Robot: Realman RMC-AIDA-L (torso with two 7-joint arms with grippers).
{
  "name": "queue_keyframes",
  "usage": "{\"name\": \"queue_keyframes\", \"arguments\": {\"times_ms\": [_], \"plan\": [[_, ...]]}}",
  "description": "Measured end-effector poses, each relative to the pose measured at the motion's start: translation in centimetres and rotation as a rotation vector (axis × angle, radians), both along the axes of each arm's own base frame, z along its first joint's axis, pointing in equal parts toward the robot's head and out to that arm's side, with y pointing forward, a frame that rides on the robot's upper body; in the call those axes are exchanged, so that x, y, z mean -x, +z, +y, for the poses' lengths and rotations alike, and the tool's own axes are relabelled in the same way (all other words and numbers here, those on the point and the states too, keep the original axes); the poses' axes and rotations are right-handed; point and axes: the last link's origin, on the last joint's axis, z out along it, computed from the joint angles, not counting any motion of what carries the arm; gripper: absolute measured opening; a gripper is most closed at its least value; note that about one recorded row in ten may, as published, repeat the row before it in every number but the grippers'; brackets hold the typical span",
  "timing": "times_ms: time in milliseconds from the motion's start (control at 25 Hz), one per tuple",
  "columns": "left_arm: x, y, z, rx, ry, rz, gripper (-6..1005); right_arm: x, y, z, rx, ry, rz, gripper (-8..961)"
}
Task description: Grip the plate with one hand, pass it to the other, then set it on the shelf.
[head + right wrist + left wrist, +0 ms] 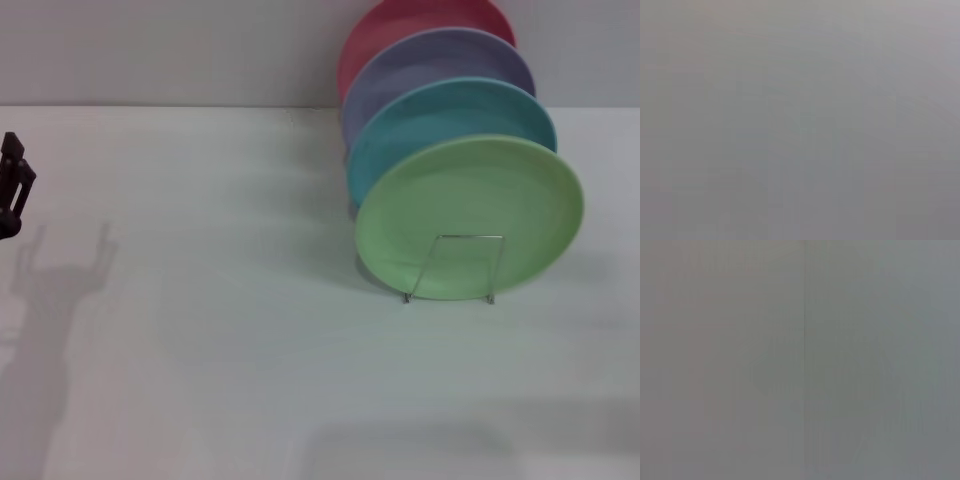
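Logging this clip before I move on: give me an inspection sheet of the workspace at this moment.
Surface: white table, shadows only.
Job's things: light green plate stands frontmost in the wire rack.
Clutter: turquoise plate, lavender plate and red plate stand behind it.
Grippers: left gripper at the table's left edge, away from the plates; right gripper not in view.
Cables: nothing seen.
Surroundings: plain grey wall; wrist views show only blank grey.
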Motion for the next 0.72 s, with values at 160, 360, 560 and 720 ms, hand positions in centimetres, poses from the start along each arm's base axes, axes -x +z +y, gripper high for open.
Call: {"name": "queue_keyframes", "arguments": {"times_ms": [160, 360, 560, 720], "plan": [[0.5, -0.4, -0.4, -0.011, -0.017, 0.020, 791, -2.2, 0.2, -1.0, -0.022, -0.087, 0.123, 792], [1.2, -0.7, -0.7, -0.019, -0.036, 0.041, 791, -2.5, -0.3, -1.6, -0.003, -0.099, 0.131, 792], [2.5, -0.7, -1.2, -0.023, -0.072, 0.016, 791, -2.3, -1.1, -1.7, 0.043, -0.088, 0.119, 792], [3.3, -0.6, -1.5, -0.013, -0.079, -0.019, 791, -2.1, -1.1, -2.4, 0.035, -0.073, 0.104, 792]]}}
